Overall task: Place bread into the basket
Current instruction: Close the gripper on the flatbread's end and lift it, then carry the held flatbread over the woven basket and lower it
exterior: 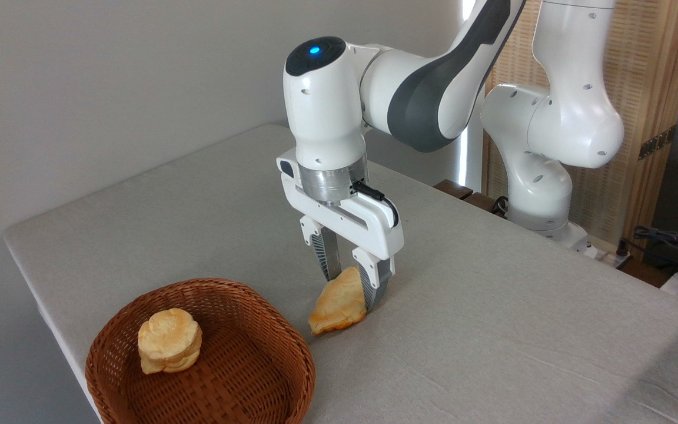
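The pincer (352, 284) is starting to close around the upper end of the bread (339, 306), which is not yet held and sits tilted with its lower tip on the grey counter (492, 306). The bread is just right of the wicker basket (292, 347), outside its rim. A small round bun (169, 340) is seen inside the basket, toward the left.
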Motion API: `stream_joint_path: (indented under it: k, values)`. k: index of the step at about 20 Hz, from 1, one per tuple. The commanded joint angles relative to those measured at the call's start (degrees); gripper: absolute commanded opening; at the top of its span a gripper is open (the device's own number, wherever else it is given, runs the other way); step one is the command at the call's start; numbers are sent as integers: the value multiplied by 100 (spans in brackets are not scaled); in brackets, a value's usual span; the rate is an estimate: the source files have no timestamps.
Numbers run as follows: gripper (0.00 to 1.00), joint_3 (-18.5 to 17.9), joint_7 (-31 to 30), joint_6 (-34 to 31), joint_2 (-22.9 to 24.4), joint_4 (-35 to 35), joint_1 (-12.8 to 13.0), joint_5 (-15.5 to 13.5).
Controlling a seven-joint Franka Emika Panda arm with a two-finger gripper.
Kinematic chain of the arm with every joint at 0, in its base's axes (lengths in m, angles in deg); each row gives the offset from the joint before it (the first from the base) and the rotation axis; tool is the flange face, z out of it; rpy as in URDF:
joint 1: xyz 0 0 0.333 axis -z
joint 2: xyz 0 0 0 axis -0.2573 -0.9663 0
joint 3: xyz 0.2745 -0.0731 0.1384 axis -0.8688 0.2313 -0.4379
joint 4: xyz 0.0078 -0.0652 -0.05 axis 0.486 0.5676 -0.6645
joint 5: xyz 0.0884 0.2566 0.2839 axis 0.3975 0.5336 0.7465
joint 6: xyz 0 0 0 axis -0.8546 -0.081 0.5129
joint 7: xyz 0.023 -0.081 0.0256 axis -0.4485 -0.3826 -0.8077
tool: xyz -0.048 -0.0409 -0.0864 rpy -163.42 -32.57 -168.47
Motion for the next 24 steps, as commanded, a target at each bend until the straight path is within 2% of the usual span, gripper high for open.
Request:
stream_joint_path:
  k: [1,6,9,15,17,21,24]
  values:
    - [38,7,46,144,-5,51,10,79]
    - [36,-2,90,92,-5,16,18,79]
    - [32,-10,432,-136,-5,-98,10,79]
    - [31,-10,424,-321,-14,-309,10,70]
    - [31,-10,433,-794,-84,-756,18,70]
    - [32,-10,442,-2156,-619,-2354,124,36]
    - [34,-54,442,-2414,-1085,-3304,124,-26]
